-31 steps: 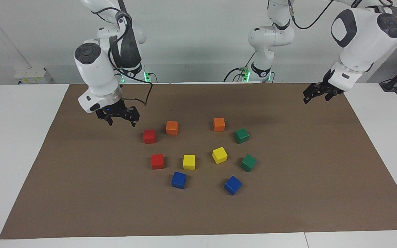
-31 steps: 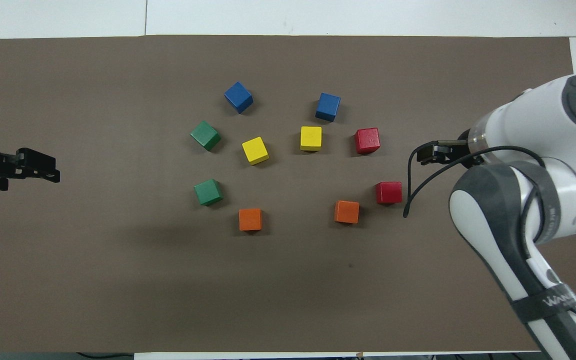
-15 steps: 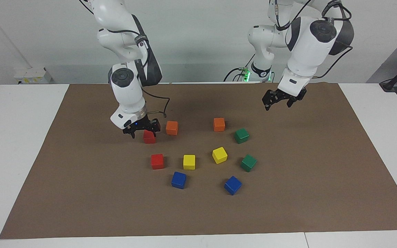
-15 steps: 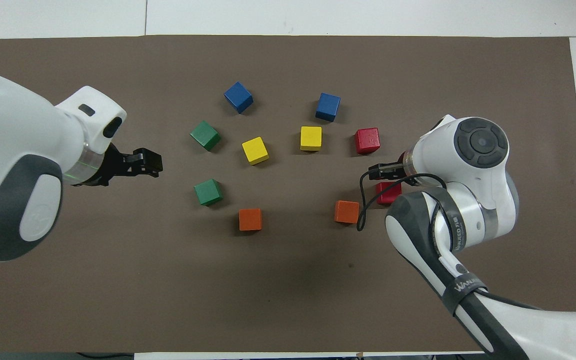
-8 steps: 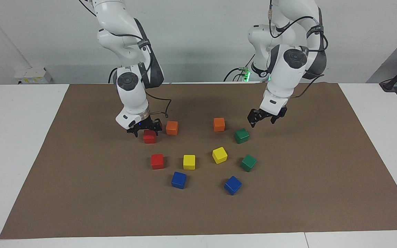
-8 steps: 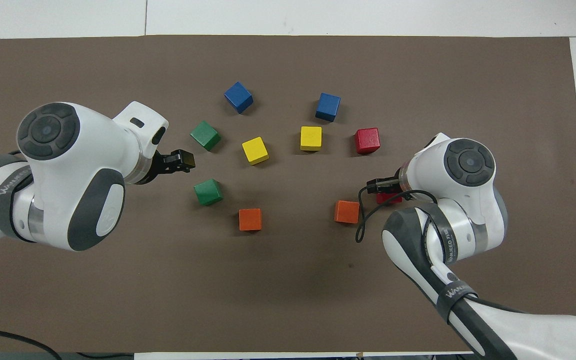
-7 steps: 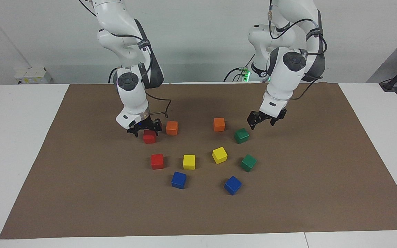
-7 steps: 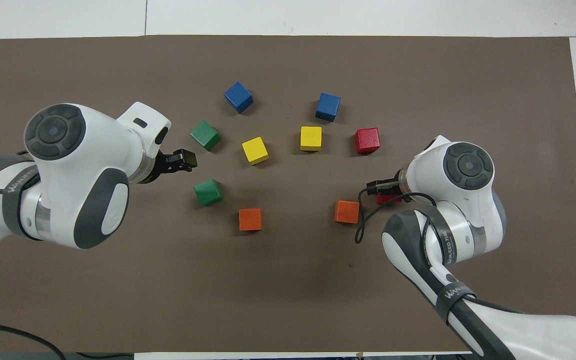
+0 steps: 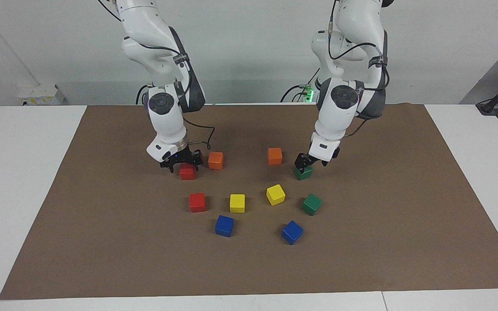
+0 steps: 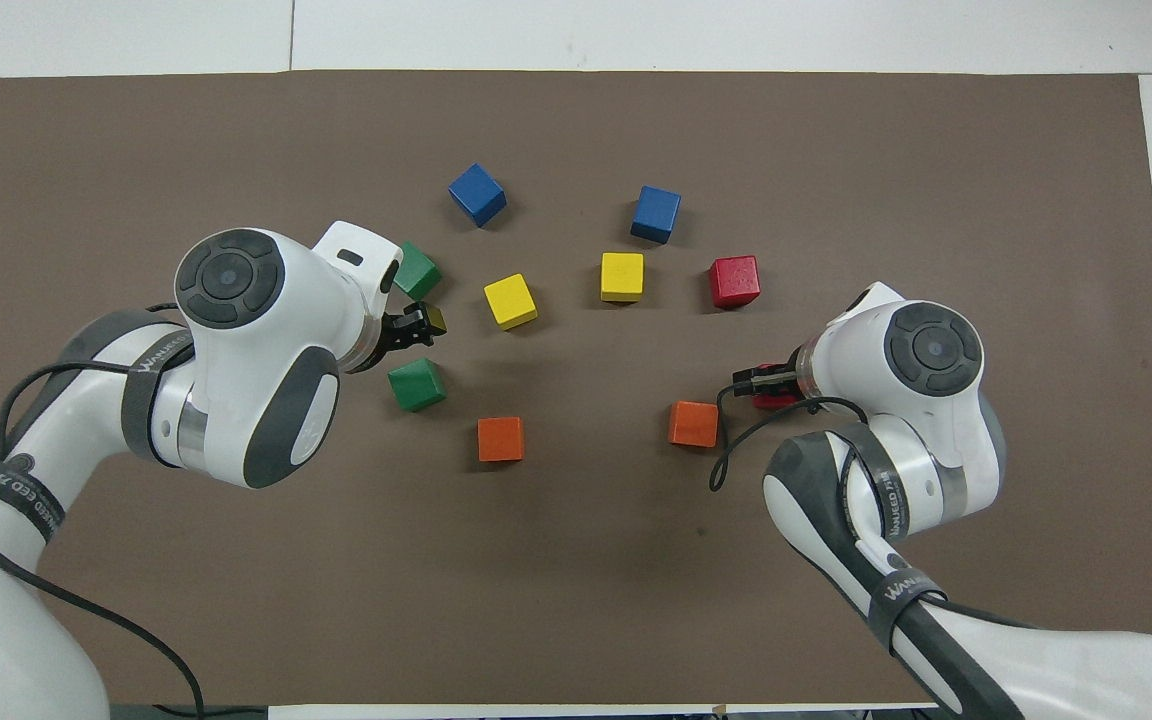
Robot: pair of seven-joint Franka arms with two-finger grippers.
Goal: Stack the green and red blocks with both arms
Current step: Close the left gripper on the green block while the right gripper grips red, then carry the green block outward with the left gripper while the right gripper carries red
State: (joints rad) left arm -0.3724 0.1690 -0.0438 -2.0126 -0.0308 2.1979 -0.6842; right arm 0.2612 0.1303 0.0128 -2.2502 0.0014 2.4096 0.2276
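Two red blocks and two green blocks lie on the brown mat. My right gripper [image 9: 181, 164] is open and low over the red block [image 9: 187, 172] nearer to the robots, its fingers spread to either side of the block's top. In the overhead view my right gripper [image 10: 762, 380] hides most of that red block [image 10: 774, 401]. The second red block [image 9: 197, 202] lies farther out. My left gripper [image 9: 307, 164] is open well above the mat, between the two green blocks. The second green block [image 9: 312, 204] lies farther out, and my left wrist partly hides it in the overhead view [image 10: 420, 271].
Two orange blocks [image 9: 215, 160] [image 9: 275, 156] lie between my two grippers. Two yellow blocks [image 9: 237, 203] [image 9: 276, 194] and two blue blocks [image 9: 224, 225] [image 9: 292, 232] lie farther out. The brown mat [image 9: 404, 224] covers most of the white table.
My left arm swung in from its end of the table and came down towards the gap between the two green blocks. My right gripper moved in, dropped over the nearer red block and now holds still there.
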